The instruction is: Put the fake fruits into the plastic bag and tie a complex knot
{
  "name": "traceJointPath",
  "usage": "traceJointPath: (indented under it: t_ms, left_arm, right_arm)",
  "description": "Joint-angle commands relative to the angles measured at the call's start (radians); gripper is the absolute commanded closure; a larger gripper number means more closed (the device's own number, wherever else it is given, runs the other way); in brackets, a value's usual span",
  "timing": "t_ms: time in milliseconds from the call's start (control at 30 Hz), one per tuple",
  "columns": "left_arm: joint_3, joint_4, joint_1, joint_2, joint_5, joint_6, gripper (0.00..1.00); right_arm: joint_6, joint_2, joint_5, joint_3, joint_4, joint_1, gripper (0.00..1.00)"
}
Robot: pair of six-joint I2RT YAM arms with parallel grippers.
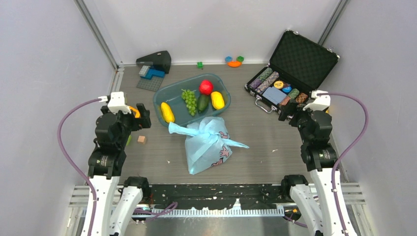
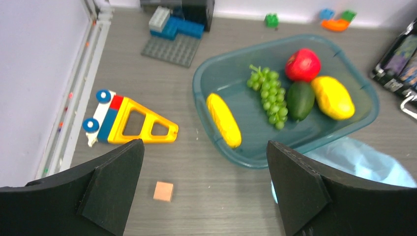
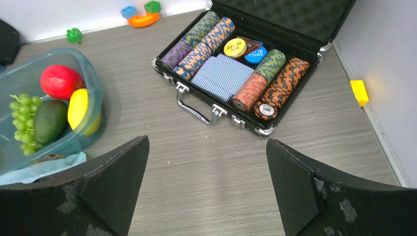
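The light-blue plastic bag (image 1: 209, 147) lies bulging mid-table, its top bunched into a knot (image 1: 209, 126) with two tails pointing left and right. Behind it, a clear blue tub (image 1: 169, 93) holds fake fruits: a red apple (image 1: 206, 87), green grapes (image 1: 189, 101), a dark green one (image 1: 203, 103) and two yellow ones (image 1: 217, 100) (image 1: 167, 112). My left gripper (image 2: 204, 147) hovers open left of the bag, with nothing between its fingers. To the bag's right, my right gripper (image 3: 207, 142) is open over bare table. A corner of the bag (image 2: 359, 162) shows past the left gripper's right finger.
An open black case of poker chips (image 1: 290, 83) sits at the back right, just beyond the right gripper. A yellow triangle toy (image 2: 133, 123) and a small orange cube (image 2: 163, 191) lie under the left gripper. Toy blocks on a grey baseplate (image 1: 152, 78) stand at the back left. Walls close both sides.
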Motion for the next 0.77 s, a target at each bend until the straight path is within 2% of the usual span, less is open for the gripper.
traceJointPath:
  t_ms: [0, 733]
  left_arm:
    - [-0.017, 0.069, -0.012, -0.009, -0.036, 0.022, 0.01]
    - [-0.041, 0.084, -0.026, -0.006, -0.052, 0.013, 0.01]
  right_arm:
    - [-0.023, -0.033, 0.029, -0.022, 0.121, -0.004, 0.03]
    - [-0.031, -0.034, 0.031, -0.023, 0.121, -0.004, 0.03]
